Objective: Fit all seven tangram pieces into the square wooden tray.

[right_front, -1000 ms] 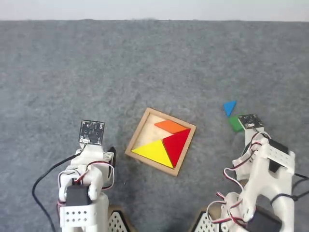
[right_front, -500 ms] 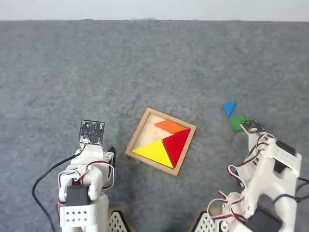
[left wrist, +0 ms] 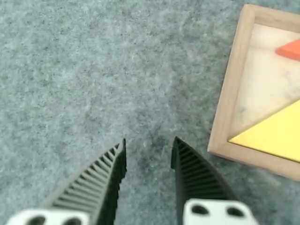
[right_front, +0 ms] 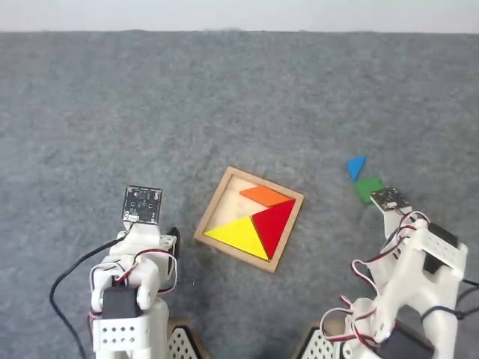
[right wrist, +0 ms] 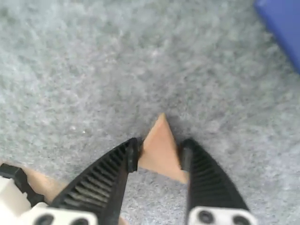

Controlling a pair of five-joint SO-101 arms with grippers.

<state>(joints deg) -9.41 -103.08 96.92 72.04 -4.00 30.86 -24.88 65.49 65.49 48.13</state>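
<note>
The square wooden tray [right_front: 212, 215] lies mid-table and holds an orange piece [right_front: 263, 195], a red triangle [right_front: 275, 222] and a yellow triangle [right_front: 238, 235]. A blue triangle [right_front: 356, 166] and a green square [right_front: 367, 187] lie on the carpet to its right. In the right wrist view my right gripper [right wrist: 160, 141] is shut on a tan triangle [right wrist: 159, 157] that rests on the carpet, with a blue piece [right wrist: 281, 21] a little beyond it. My left gripper [left wrist: 149, 140] stands open over bare carpet, just beside the tray's rim [left wrist: 232, 89].
Grey carpet covers the whole table, with wide free room behind and to the left of the tray. The right arm [right_front: 415, 258] stands just on the near side of the green square. A strip of pale wall runs along the far edge.
The right arm has drawn back slightly toward the near edge, uncovering more of the green square. The left arm and the tray's pieces have not moved.
</note>
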